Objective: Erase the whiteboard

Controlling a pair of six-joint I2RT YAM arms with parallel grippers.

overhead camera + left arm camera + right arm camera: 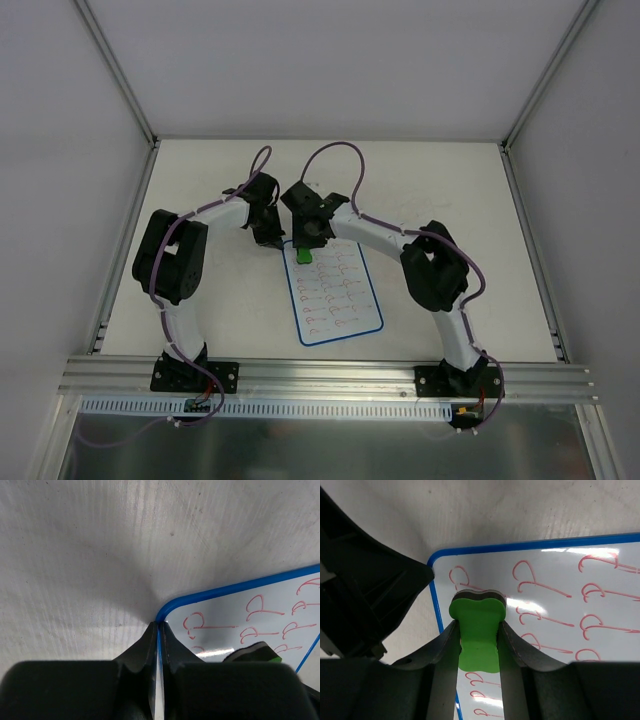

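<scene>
The whiteboard (335,292) lies flat on the table, white with a blue border and rows of red marks; it also shows in the left wrist view (260,610) and the right wrist view (560,580). My left gripper (159,626) is shut on the board's blue edge by its far left corner. My right gripper (477,630) is shut on the green bone-shaped eraser (477,627), which rests on the board's far left part. The eraser also shows in the top view (304,256), where the left gripper (271,238) and right gripper (306,243) sit close together.
The off-white tabletop (430,190) is walled by aluminium rails (320,372) in front and at the sides. The left arm's dark body (365,595) stands just left of the eraser.
</scene>
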